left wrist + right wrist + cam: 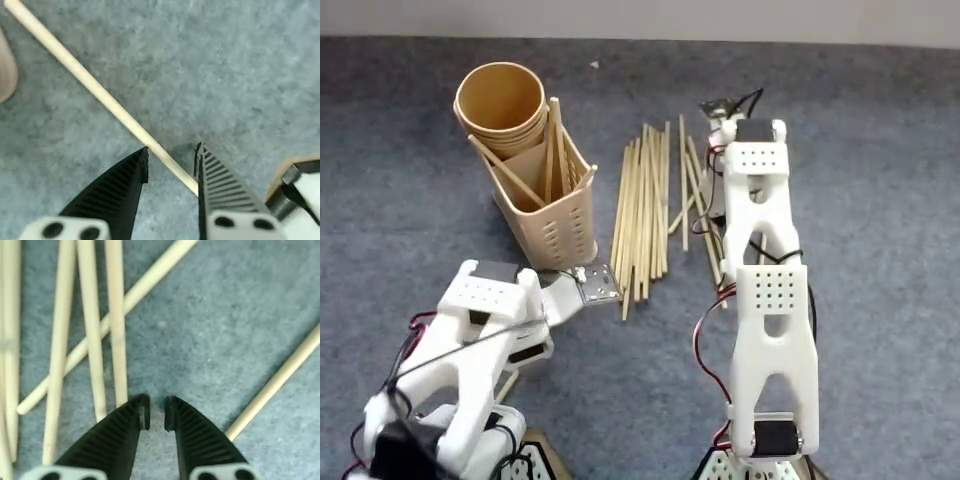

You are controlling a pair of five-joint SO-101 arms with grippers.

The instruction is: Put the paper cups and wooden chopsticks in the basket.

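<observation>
A beige basket stands on the carpet and holds stacked paper cups and a few wooden chopsticks. Many loose chopsticks lie in a pile to its right. My left gripper is open just above the carpet, with one chopstick running slantwise between its fingertips. My left arm's wrist sits by the foot of the basket. My right gripper is slightly open and empty, its tips beside several chopsticks. The right arm stretches over the pile's right edge.
Grey carpet covers the whole surface, with free room to the far right and far left. A lone chopstick lies apart from the pile on the other side of my right gripper. Both arm bases stand at the near edge.
</observation>
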